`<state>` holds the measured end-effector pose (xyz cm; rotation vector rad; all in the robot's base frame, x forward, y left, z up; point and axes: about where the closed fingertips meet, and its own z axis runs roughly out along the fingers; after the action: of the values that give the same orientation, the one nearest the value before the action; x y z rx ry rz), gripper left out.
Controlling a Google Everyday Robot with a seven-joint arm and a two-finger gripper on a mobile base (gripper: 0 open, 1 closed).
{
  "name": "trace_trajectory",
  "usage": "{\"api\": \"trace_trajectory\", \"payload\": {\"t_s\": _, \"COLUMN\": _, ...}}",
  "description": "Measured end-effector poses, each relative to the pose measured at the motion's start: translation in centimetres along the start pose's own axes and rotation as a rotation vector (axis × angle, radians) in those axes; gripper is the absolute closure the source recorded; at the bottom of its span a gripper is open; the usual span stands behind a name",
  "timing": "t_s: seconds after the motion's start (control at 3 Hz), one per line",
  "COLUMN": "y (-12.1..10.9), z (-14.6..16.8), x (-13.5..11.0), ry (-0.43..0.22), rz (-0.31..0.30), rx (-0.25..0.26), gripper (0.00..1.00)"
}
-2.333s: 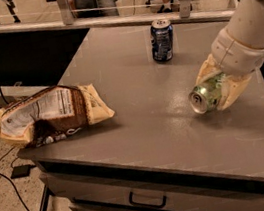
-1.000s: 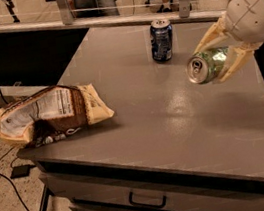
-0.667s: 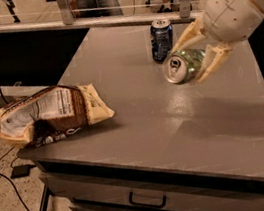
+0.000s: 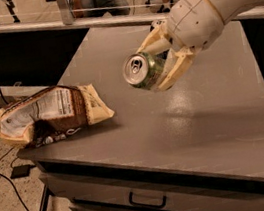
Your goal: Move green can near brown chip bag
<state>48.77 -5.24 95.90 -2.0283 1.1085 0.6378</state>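
Observation:
My gripper is shut on the green can and holds it on its side in the air above the middle of the grey table, its silver top and pull tab facing the camera. The brown chip bag lies flat at the table's front left corner, white label panel up, partly hanging over the left edge. The can is to the right of the bag, well apart from it and above the surface. The arm reaches in from the upper right.
The dark blue can is hidden behind my arm, with only a sliver showing at the back of the table. A drawer handle sits below the front edge. Cables run on the floor at left. Chairs and a rail stand behind the table.
My gripper has lifted the green can from the right side of the table and carried it left, toward the bag. The arm now covers the blue can.

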Motion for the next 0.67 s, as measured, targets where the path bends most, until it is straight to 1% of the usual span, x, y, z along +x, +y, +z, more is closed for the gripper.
{"api": "trace_trajectory", "payload": {"t_s": 0.33, "y": -0.1, "z": 3.0, "x": -0.6, "ry": -0.083, "rz": 0.100, "rx": 0.006, "gripper": 1.00}}
{"api": "trace_trajectory", "payload": {"t_s": 0.67, "y": -0.3, "z": 5.4, "x": -0.1, "ry": -0.157, "rz": 0.188, "rx": 0.002, "gripper": 1.00}}
